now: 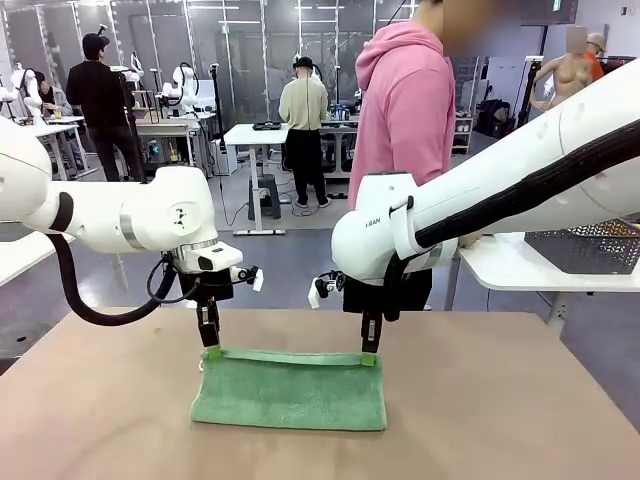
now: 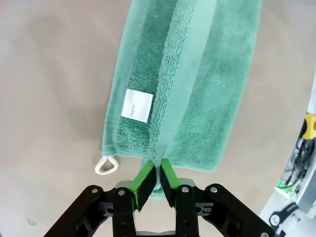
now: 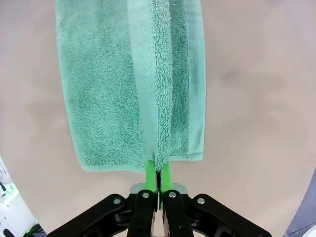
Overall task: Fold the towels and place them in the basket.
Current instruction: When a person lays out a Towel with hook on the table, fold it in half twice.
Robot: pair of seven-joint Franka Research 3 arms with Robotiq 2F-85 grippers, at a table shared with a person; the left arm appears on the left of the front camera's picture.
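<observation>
A mint green towel (image 1: 290,389) lies doubled over on the brown table (image 1: 500,400), its far edge lifted. My left gripper (image 1: 212,350) is shut on the towel's far left corner, and my right gripper (image 1: 369,357) is shut on the far right corner. In the left wrist view the green pads (image 2: 146,178) pinch the towel (image 2: 197,84) edge beside a white label (image 2: 137,105) and a cream corner loop (image 2: 106,164). The right wrist view has its pads (image 3: 157,174) clamped on the layered towel (image 3: 113,84) edge. The dark wire-mesh basket (image 1: 590,246) stands on a white side table at right.
A person in a pink hoodie (image 1: 405,110) stands at the far side of the table. The white side table (image 1: 530,268) sits off the right far corner. Bare tabletop lies left, right and in front of the towel.
</observation>
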